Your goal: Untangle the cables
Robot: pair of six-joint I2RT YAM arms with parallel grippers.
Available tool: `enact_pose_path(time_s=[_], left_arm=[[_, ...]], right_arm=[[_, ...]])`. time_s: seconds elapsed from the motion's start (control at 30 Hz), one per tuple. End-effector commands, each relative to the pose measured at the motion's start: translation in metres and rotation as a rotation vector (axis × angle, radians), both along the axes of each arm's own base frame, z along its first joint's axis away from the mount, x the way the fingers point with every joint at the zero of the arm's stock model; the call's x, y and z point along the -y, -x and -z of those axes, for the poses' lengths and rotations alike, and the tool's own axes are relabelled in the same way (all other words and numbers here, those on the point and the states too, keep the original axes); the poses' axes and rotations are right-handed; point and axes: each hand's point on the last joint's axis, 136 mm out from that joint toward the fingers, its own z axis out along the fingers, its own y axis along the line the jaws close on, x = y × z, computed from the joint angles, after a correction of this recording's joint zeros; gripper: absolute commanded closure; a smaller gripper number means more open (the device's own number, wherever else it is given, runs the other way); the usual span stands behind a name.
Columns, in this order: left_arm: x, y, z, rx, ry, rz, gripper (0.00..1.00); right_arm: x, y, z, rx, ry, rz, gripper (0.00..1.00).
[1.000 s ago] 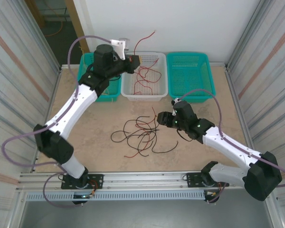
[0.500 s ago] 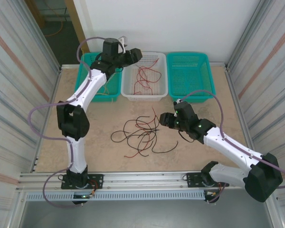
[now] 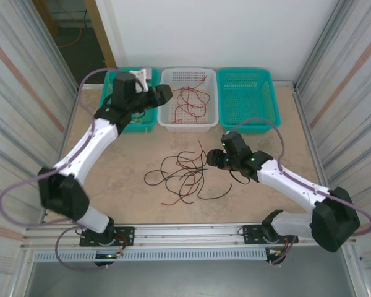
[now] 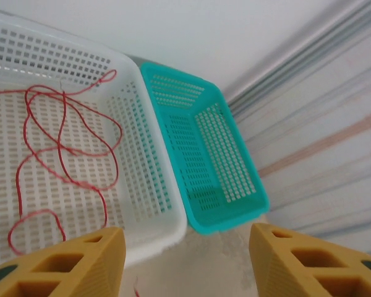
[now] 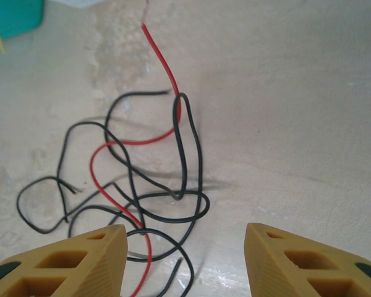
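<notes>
Patience suits this step best, judging by how the wires cross. The right end effector (image 5: 185, 226) hovers in front of the white basket (image 3: 188, 127), low over the surface (image 3: 130, 192), its jaws about half apart with nothing between them. Just ahead of it lie the cables (image 3: 184, 175), a loose knot of black and red strands a little way in front of the white basket.

A good pick would be a single strand where it runs free of the others, such as the red end (image 5: 157, 52) pointing toward the white basket. The middle, where black loops overlap, looks worse: a grab there would likely drag the whole knot along. Lifting slowly and letting the rest slide off should stop the knot from tightening.

The left end effector (image 4: 185, 228) hangs over the white basket's left rim, jaws also apart and empty. Inside the white basket one red cable (image 4: 59, 148) lies alone in slack curves.

The strands are thin and limp, each lying in soft bends. A yellow one (image 5: 0, 43) may lie in a teal basket (image 5: 12, 12) next to the white basket, though the glimpse is too small to be sure.
</notes>
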Motion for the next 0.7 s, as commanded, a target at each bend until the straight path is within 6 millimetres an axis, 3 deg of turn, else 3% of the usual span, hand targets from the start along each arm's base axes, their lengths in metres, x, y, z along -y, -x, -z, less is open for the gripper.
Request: enact_pose_path(time_s=[0.0,0.17,0.27,0.37,0.5,0.67], left_arm=[[0.004,0.039,0.009,0.054,-0.022,0.073,0.44],[0.016,0.102,0.059,0.010,-0.118,0.197,0.44],[0.021,0.122,0.087,-0.059,-0.071,0.240,0.45],[0.024,0.132,0.107,-0.109,-0.002,0.247,0.45],[0.023,0.136,0.134,-0.199,-0.026,0.238,0.47],[0.028,0.139,0.145,-0.241,-0.026,0.270,0.48]], right_arm=[[-0.019,-0.008,-0.003,-0.020,-0.038,-0.038,0.54],[-0.034,-0.005,0.019,-0.095,-0.021,-0.043,0.58],[-0.047,-0.001,0.024,-0.103,-0.045,-0.031,0.54],[-0.046,0.002,0.026,-0.114,-0.011,0.034,0.46],[-0.044,0.008,0.030,-0.129,-0.011,0.069,0.43],[-0.040,0.022,0.045,-0.149,0.035,-0.002,0.43]])
